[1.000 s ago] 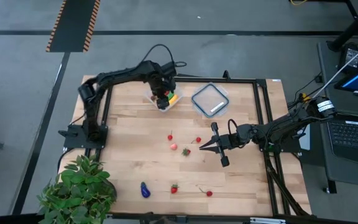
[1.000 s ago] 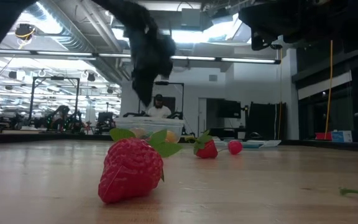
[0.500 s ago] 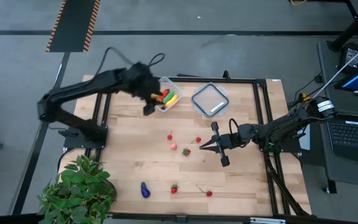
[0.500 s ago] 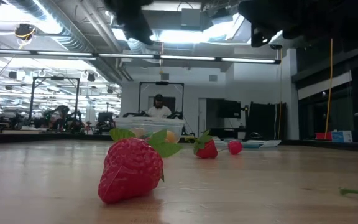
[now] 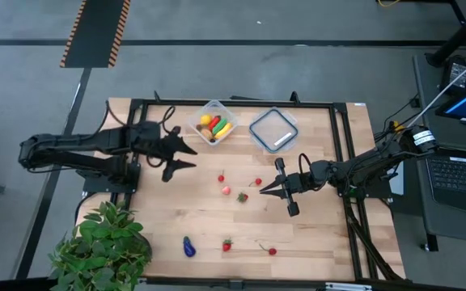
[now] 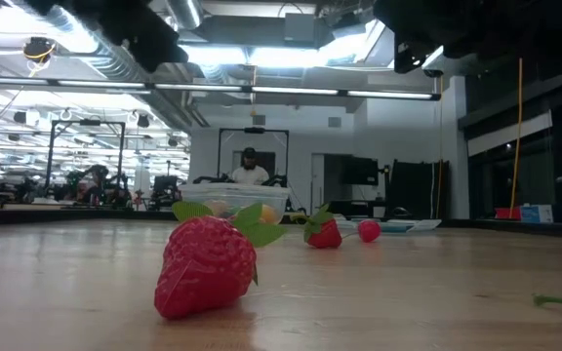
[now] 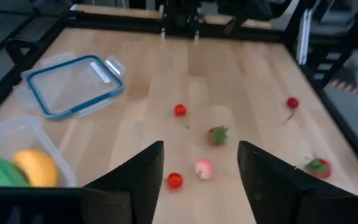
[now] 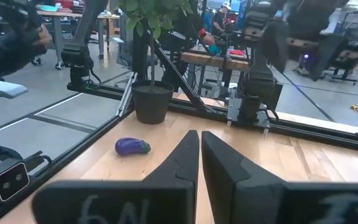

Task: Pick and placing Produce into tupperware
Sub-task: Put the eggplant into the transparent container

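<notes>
1. High view: my left tool point(image 5: 186, 156) hovers released and empty; the tupperware point(image 5: 214, 123), holding produce point(image 5: 217, 126), sits just beyond it.
2. My right tool point(image 5: 263, 191) is clenched, empty, beside loose berries point(image 5: 242, 196) on the surface point(image 5: 322, 242).

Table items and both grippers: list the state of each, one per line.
tupperware: open, lidless, holding yellow, red and green produce.
lid: off, flat on the table beside the tub.
left gripper: open, empty, above the table near the tub.
right gripper: shut, empty, beside the loose pieces.
eggplant: loose on the table.
strawberry: loose on the table.
</notes>
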Controlling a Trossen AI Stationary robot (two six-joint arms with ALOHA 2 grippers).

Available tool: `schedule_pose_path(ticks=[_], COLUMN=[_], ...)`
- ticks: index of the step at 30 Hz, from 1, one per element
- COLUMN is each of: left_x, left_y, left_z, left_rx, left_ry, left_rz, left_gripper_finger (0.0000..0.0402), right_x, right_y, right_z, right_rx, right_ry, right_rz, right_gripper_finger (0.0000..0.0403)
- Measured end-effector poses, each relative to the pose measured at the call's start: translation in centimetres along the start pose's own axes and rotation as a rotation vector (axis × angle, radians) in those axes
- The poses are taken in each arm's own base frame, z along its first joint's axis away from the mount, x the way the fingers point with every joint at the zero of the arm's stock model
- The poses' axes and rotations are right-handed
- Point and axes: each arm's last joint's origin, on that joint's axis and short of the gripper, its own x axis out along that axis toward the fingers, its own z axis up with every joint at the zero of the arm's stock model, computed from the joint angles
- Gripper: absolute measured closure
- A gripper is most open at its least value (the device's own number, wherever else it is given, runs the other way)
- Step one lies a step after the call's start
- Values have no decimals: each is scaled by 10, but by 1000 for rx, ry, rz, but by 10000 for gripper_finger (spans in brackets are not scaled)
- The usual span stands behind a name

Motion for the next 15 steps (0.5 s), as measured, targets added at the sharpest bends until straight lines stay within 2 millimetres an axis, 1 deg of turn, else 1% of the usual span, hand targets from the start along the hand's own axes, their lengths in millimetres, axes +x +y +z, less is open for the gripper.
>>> schedule_pose_path(ticks=[3, 7, 12, 15], left_x=[2, 7, 13, 14], left_y=[-4, -6, -4, -3], left_z=[-13, -28, -40, -43], left_rx=[-40, -55, -61, -63], left_ry=[-30, 15, 60, 72], left_rz=[-28, -33, -7, 6], left_gripper_finger=[205, 205, 205, 205], right_x=[0, 0, 0, 0], right_y=[0, 0, 0, 0], right_z=[0, 1, 1, 0], right_rx=[1, 2, 1, 0], right_ry=[0, -6, -7, 0], right_rz=[0, -1, -1, 0], right_gripper_finger=[380, 380, 380, 380])
